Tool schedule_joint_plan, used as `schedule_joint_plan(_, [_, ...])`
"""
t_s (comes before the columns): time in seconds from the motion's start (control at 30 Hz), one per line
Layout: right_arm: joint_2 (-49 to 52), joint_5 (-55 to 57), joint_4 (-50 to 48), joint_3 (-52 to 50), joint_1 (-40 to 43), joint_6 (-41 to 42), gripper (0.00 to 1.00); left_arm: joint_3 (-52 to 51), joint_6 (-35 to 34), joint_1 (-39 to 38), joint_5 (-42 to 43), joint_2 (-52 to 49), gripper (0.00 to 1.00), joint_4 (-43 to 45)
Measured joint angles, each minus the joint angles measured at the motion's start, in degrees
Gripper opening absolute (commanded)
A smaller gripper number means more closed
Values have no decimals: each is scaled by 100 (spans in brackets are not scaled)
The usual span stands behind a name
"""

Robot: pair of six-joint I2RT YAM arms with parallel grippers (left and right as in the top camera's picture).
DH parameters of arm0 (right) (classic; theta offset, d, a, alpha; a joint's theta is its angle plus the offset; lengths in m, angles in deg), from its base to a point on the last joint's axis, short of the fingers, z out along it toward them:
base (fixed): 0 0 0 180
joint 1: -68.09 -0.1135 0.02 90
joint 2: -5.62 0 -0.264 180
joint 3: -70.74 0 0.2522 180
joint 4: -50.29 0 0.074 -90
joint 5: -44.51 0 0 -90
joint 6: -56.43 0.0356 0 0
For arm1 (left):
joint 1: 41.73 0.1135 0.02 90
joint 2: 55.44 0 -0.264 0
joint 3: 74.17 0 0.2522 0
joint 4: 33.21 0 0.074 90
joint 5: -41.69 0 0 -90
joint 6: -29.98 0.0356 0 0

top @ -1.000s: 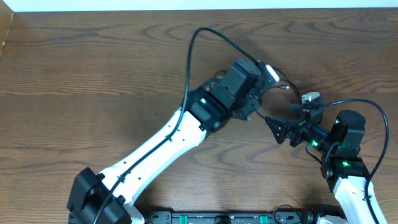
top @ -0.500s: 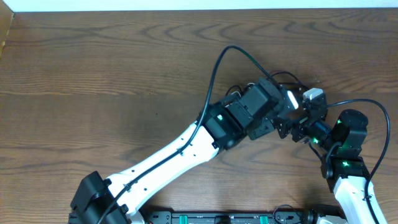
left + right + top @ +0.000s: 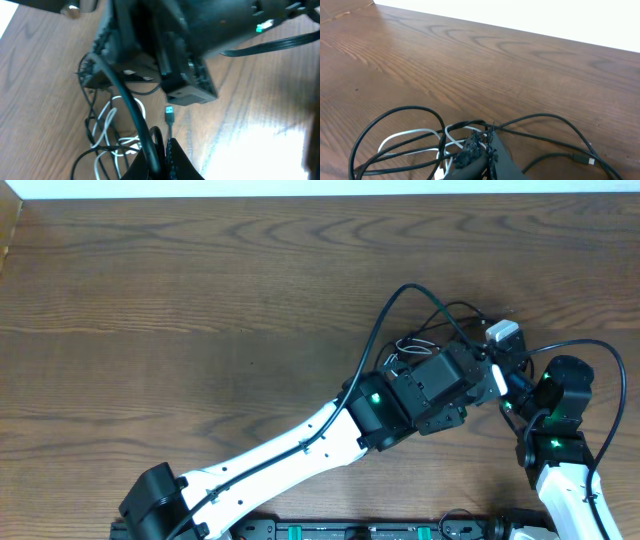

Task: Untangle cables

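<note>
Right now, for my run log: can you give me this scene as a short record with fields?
surface: wooden table
cables: black ones and a white one, tangled, lying on the table
plug: loose end, flat on the table
left tool: shut, a black cable running into its tips
right tool: shut at the knot, seems to pinch it
spacing: both tools close together at the tangle
</note>
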Motion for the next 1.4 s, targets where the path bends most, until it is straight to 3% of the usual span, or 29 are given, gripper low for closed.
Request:
schedule_joint_plan(0.3, [0,422,483,2,0,57,1,0,0,2,-1034,0,11,-2])
schedule_joint_plan(0.37, [0,695,627,2,0,160,1,0,0,13,-1342,0,27,-4])
schedule_joint_plan(0.47, [0,1257,894,2,0,435,1,0,15,68,-1725,0,29,-31])
schedule_joint_plan(0.53, [0,1650,1043,2,0,673,1,0,20,181,-1891,0,53,-61])
schedule_joint_plan(0.67, [2,2476,1471,2,2,1239,1,0,20,396,-2035,0,68,-63])
schedule_joint_plan(0.73, [2,2809,1637,2,2,1480,1,0,7,490,-2074,0,83,-63])
schedule_joint_plan(1.07, [2,4422,2671,2,11,2752,1,0,9,999,-2162,0,90,-63])
schedule_joint_plan(1.4, [2,4621,2693,2,13,3042,1,0,-264,1373,-1626,0,91,-63])
